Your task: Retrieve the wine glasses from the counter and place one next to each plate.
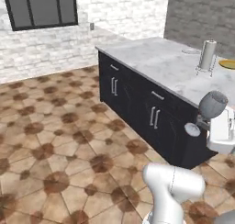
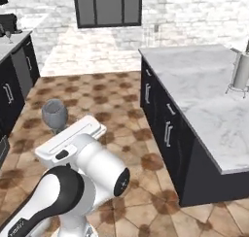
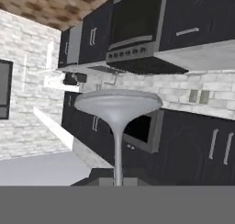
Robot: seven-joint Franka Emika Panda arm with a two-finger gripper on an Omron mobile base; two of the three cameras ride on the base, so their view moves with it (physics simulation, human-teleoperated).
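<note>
The glass (image 1: pixel 212 104) rides in the air beside the island (image 1: pixel 156 62), tilted, bowl up and away from the hand, its round foot (image 1: pixel 192 130) lower and to the left. From the right base view the glass (image 2: pixel 54 113) hangs over the tiled floor (image 2: pixel 97 100). The hand view sees the stem (image 3: pixel 118 149) from the side, with the foot at its far end. The gripper (image 3: pixel 118 182) is clamped shut on that stem. The left base view also catches the paper-towel roll (image 1: pixel 207 55) and a yellow plate (image 1: pixel 227 64) on the island.
</note>
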